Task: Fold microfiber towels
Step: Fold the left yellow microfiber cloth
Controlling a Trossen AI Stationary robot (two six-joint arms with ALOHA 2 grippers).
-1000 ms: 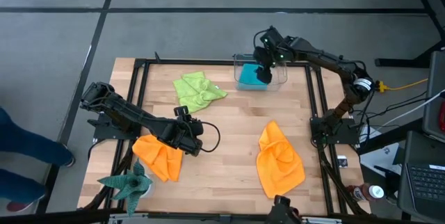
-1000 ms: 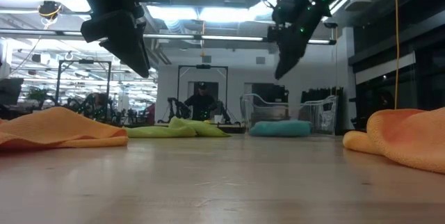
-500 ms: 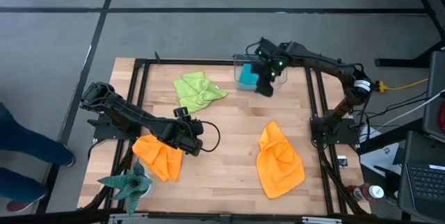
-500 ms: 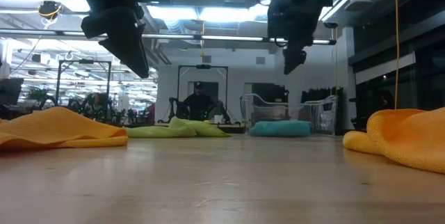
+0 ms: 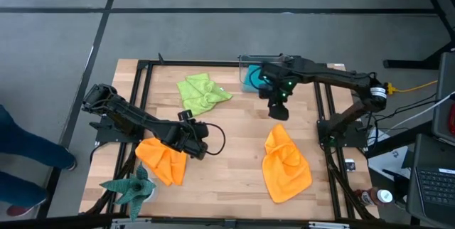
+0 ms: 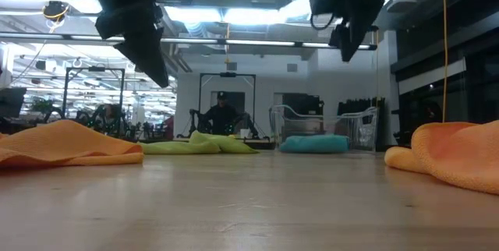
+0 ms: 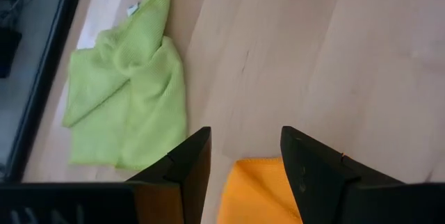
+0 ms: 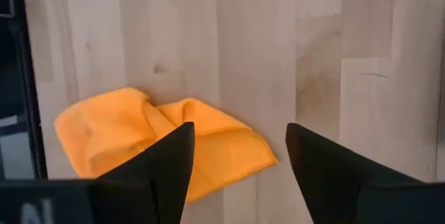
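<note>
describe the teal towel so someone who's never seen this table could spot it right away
Start at the wooden table and go to its far edge, where a clear plastic bin stands just right of the middle. The teal towel lies folded inside that bin. It is the only blue cloth and the only one in a container; the lime green towel and both orange ones lie loose on the wood.

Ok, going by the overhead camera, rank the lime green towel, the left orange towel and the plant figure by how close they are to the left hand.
1. Left orange towel: right under the left hand, at the table's left front.
2. Lime green towel: farther back on the table, toward the left rear.
3. Plant figure: out at the front left corner, beyond the orange towel.
</note>
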